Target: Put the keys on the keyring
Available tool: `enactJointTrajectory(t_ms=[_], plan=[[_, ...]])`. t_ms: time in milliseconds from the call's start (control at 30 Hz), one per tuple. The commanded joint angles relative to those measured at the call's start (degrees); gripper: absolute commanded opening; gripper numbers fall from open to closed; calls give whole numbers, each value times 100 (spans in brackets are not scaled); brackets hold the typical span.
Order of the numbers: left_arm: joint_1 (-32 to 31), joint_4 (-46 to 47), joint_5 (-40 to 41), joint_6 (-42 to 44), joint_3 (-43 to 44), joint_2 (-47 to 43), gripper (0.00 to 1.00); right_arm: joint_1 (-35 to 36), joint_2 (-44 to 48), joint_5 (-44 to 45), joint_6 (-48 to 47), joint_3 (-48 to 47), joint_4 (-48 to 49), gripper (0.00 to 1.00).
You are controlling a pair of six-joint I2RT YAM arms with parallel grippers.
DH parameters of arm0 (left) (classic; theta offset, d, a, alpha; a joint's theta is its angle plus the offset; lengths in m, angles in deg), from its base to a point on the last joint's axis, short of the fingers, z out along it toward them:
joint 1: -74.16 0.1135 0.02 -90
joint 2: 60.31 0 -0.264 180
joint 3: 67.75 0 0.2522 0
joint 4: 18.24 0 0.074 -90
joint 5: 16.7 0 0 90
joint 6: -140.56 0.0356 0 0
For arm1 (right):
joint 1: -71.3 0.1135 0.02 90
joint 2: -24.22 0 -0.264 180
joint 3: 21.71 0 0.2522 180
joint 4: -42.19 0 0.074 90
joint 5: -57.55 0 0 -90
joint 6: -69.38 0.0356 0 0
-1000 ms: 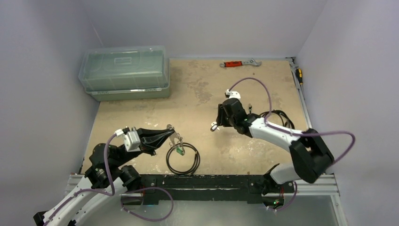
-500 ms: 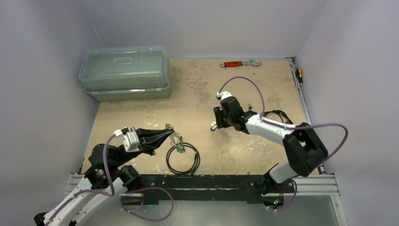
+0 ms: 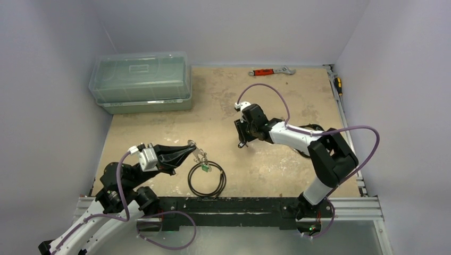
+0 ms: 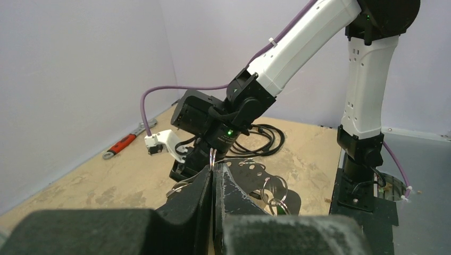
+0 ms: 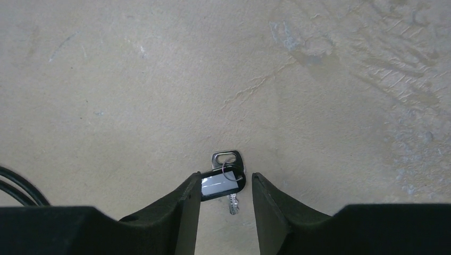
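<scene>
Box (image 3: 141, 82): one, lidded, far behind the black coil (image 3: 206, 179); contents cannot be told.
Left pincer (image 3: 192, 145): together, clamped on the keyring (image 3: 199, 155), at the coil's back-left edge.
Right pincer (image 5: 226, 183): apart, astride one tagged key (image 5: 227, 159), behind and right of the coil.
Hanging keys (image 3: 203, 168): a few, with one green piece, over the coil.

A translucent grey-green plastic box with a lid (image 3: 141, 82) sits at the far left corner of the scuffed beige tabletop (image 3: 159, 133). A red-handled metal wrench (image 3: 272, 71) lies flat by the far wall. A screwdriver with a yellow-and-black handle (image 3: 337, 84) lies along the right edge. A round black cable coil (image 3: 190, 183) lies flat near the front edge. A looser bundle of black cable (image 4: 268, 139) lies toward the right, well apart from it.
</scene>
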Motion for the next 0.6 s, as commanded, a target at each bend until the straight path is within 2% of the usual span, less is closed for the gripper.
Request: enactJointTrajectory(t_ms=[0, 400, 567], plan=[[36, 301, -18, 28, 45, -5, 0, 33, -108, 71, -147, -183, -72, 42], [30, 283, -16, 24, 40, -86, 0, 34, -530, 112, -130, -323, -155, 33], [30, 275, -16, 25, 42, -125, 0, 31, -600, 108, -113, -366, -188, 12]])
